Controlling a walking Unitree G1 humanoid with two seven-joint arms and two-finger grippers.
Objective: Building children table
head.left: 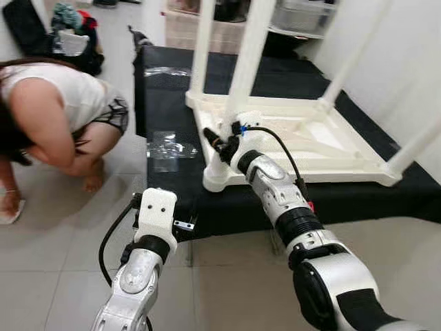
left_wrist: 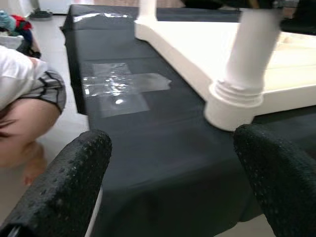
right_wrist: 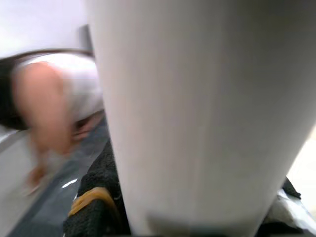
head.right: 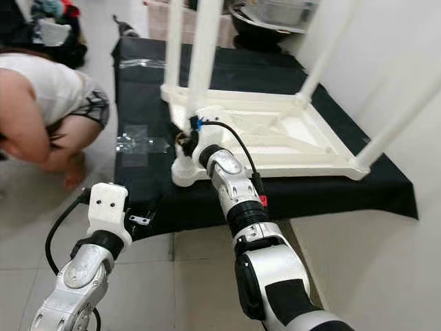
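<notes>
Even, bright indoor light is seen throughout. Glare is caught on the clear tape. The table leg is rendered blurred and out of focus.

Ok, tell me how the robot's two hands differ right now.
The right hand is up at the near table leg, pressed close against it; the left hand hangs lower, off the black mat's edge, touching nothing. The left hand's fingers are spread wide; the right's can't be made out. Only the right hand aims at that leg.

Lying upside down on the black platform, near its front edge: white plastic children's table, legs pointing upward, front-left leg standing in its round socket at the near corner.
</notes>
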